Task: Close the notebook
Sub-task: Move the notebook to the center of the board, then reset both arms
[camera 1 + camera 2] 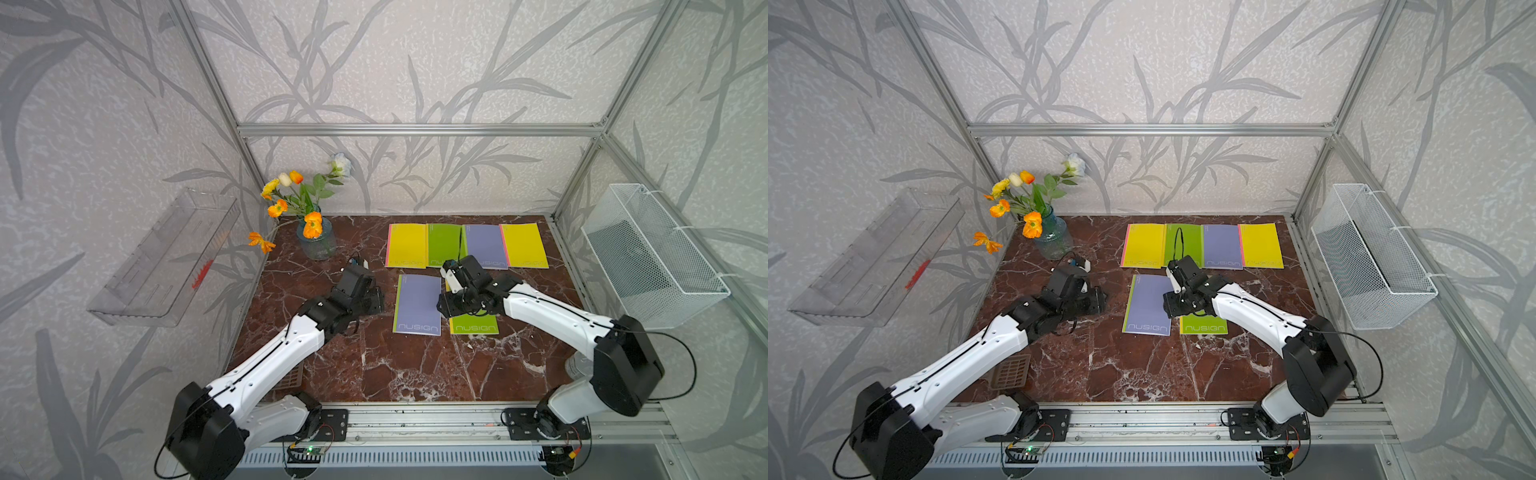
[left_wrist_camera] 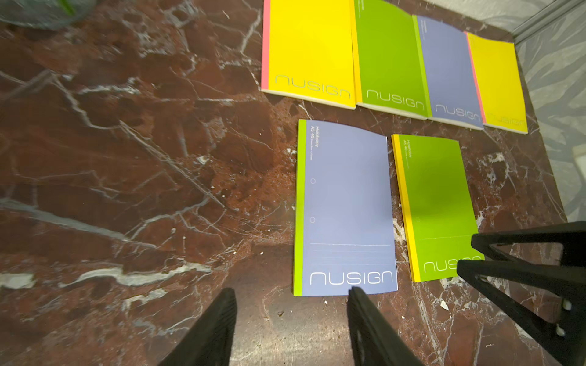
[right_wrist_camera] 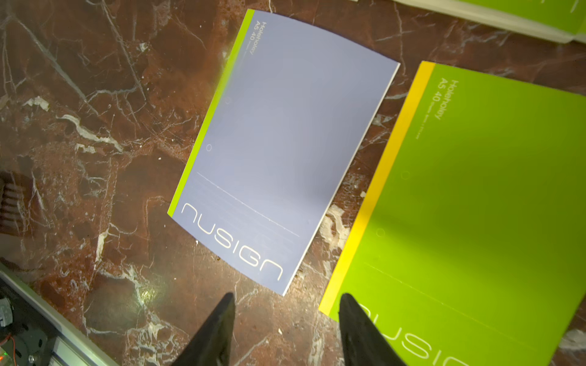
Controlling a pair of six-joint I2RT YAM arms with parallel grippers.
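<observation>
The right gripper [image 3: 287, 298] hangs low over the table [image 1: 395, 365] with its two fingers parted and nothing between them. It is released. Under it is the bare strip of marble between two notebooks, so it touches neither. The left gripper [image 2: 291, 290] is also spread and empty. It is over the bare marble at the spine side of the purple notebook [image 2: 345, 206], near it but apart from it.

The purple notebook lies about in the middle of the table. Its cover is down, with the printed name toward the near edge and the green spine strip toward the left edge. At the end toward the far edge the cover bows up a little, but no inner page shows, so I judge it closed. The free fingers on both sides fit a cover that was let go and not one that is held.

Just beside it, toward the right edge, lies the green notebook [image 3: 475, 206], also shut and partly under the right arm in both top views. Along the far edge, reaching almost to the far right corner, a row of four notebooks [image 1: 465, 245] lies side by side, all shut. A vase of flowers [image 1: 316, 239] stands at the far left corner, well apart from the work.

As I see it, the task is finished or nearly so. At most a light press on the bowed cover is left.
</observation>
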